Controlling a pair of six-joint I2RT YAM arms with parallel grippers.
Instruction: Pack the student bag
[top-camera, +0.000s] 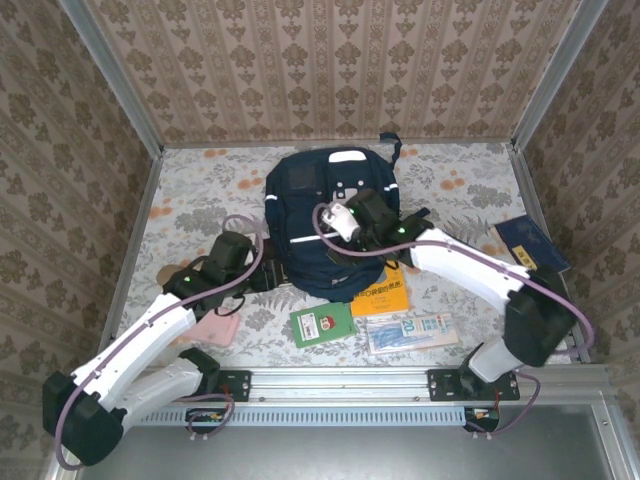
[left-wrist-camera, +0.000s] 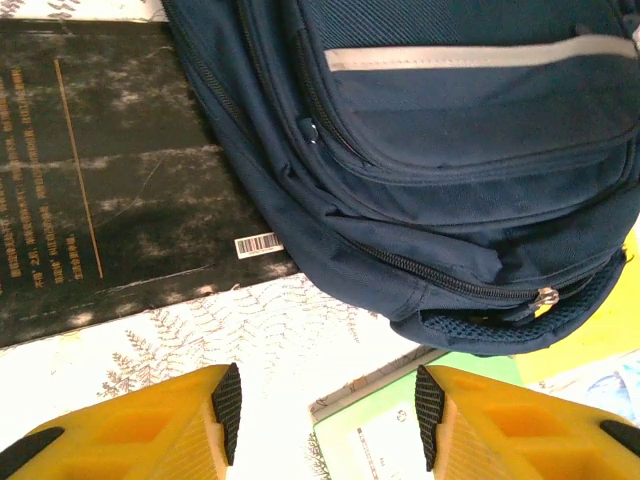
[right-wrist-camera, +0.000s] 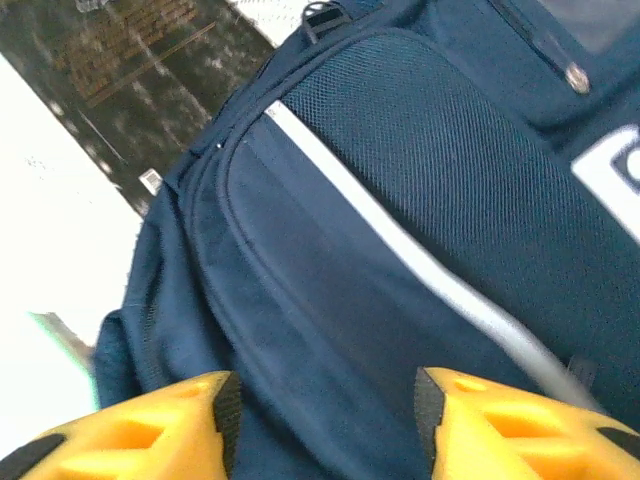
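Observation:
The student bag (top-camera: 305, 205) is a navy-blue backpack with white stripes, lying flat at the table's middle. Hovering over its front pocket, my right gripper (top-camera: 345, 245) is open; in the right wrist view its yellow fingers (right-wrist-camera: 150, 430) stand apart above the blue fabric (right-wrist-camera: 400, 200) with nothing between them. At the bag's lower left corner my left gripper (top-camera: 265, 275) is open too. Its fingertips (left-wrist-camera: 228, 410) in the left wrist view frame bare tablecloth and a green notebook (left-wrist-camera: 390, 430), with the bag (left-wrist-camera: 450, 150) beyond them, untouched.
A black book (left-wrist-camera: 100, 170) lies against the bag's left side. In front of the bag are an orange booklet (top-camera: 385, 290), the green notebook (top-camera: 322, 323) and a clear packet (top-camera: 408, 332). A navy book (top-camera: 530, 245) sits at the right, a pink item (top-camera: 215, 328) under the left arm.

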